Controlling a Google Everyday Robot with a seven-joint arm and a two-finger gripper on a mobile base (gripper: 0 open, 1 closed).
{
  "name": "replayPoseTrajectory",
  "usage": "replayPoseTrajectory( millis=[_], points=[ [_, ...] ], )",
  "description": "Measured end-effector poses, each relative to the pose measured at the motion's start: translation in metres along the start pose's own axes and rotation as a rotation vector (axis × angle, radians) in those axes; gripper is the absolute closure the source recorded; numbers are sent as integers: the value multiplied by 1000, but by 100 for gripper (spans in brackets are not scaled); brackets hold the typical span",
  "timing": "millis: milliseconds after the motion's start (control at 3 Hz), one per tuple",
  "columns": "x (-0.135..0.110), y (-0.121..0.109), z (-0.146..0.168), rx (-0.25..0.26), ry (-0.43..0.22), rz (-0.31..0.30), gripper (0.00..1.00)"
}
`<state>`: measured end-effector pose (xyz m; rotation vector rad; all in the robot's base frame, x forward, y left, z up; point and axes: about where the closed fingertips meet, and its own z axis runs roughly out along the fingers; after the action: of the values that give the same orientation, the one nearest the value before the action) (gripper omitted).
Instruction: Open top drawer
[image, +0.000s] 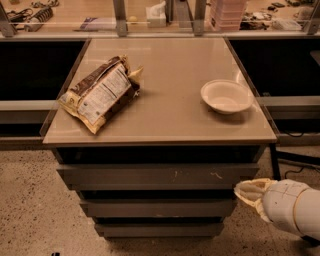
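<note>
Grey top drawer (150, 176), gripper (241, 191) by its lower right corner

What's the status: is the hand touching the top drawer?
Cannot tell. In the camera view the hand overlaps the lower right corner of the top drawer, but any gap in depth doesn't show.
</note>
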<state>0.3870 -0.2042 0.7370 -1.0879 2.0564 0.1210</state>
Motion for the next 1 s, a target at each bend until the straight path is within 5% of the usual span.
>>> replayPoseTrajectory(
  millis=[667, 1000],
  points=[
    [-4, -47, 33, 200, -130, 11, 100],
    [-4, -47, 33, 200, -130, 11, 100]
  ],
)
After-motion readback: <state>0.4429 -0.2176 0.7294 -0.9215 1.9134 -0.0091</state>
